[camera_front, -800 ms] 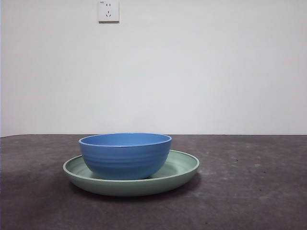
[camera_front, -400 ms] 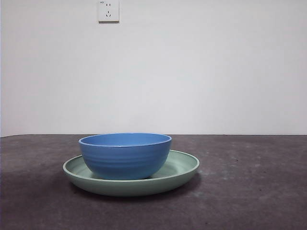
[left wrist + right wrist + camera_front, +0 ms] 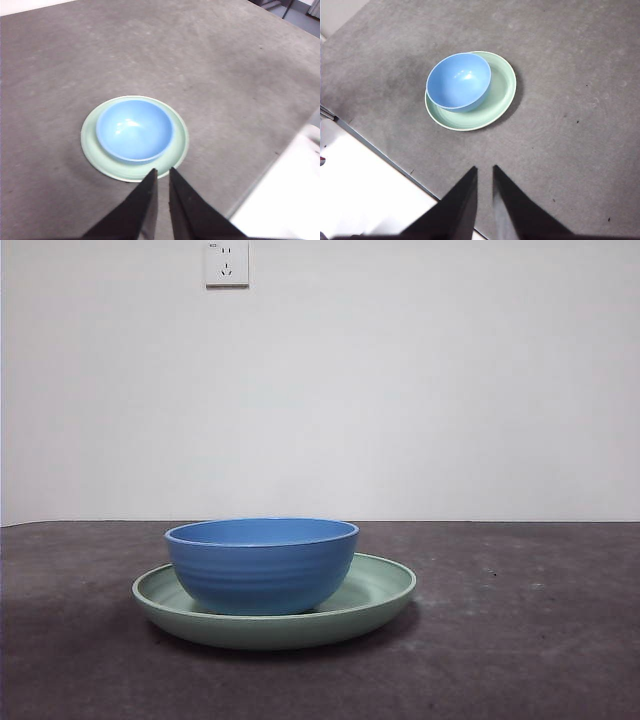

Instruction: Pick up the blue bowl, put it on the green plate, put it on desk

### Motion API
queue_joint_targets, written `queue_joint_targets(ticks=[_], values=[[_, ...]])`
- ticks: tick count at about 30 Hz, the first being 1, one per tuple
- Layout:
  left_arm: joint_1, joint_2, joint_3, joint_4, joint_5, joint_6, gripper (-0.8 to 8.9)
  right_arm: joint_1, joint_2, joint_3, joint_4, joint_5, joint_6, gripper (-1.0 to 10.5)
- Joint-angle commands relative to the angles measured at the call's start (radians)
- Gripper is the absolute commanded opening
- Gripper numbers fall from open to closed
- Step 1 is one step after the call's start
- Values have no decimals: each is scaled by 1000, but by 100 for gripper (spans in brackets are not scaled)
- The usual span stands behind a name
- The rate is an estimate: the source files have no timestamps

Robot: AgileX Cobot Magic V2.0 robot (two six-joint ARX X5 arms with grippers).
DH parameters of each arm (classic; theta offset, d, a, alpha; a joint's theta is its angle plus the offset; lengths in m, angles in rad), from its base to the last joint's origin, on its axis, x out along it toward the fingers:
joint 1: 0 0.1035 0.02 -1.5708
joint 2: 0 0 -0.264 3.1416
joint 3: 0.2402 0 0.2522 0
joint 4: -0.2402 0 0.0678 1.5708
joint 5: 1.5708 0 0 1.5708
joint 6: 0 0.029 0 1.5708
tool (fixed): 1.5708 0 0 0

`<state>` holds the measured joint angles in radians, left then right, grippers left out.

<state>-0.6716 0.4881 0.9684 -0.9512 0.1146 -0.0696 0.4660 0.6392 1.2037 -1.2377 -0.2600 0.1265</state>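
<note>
The blue bowl (image 3: 261, 565) stands upright inside the green plate (image 3: 385, 585), toward the plate's left side, and both rest on the dark desk (image 3: 520, 640). Neither arm shows in the front view. From high above, the left wrist view looks down on the bowl (image 3: 135, 129) in the plate (image 3: 179, 150); my left gripper (image 3: 162, 172) is shut, well above them and holding nothing. My right gripper (image 3: 484, 170), also shut and empty, hangs high over bare desk, off to one side of the bowl (image 3: 459, 81) and plate (image 3: 500, 97).
A white wall with a power socket (image 3: 226, 262) stands behind the desk. The desk's edge (image 3: 380, 152) with pale floor beyond shows in both wrist views.
</note>
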Motion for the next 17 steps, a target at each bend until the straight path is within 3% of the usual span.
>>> queue_joint_targets(ticks=[1, 4, 10, 17], values=[[105, -15, -33, 13, 45, -2, 36, 8, 5, 14, 11, -1, -11, 45], [249, -52, -121, 66, 51, 10, 35, 8, 5, 14, 11, 0, -11, 45], [498, -220, -390, 352, -39, 108, 35, 8, 5, 14, 11, 0, -11, 45], [620, -408, -682, 616, -45, 107, 35, 8, 5, 14, 11, -1, -11, 45]])
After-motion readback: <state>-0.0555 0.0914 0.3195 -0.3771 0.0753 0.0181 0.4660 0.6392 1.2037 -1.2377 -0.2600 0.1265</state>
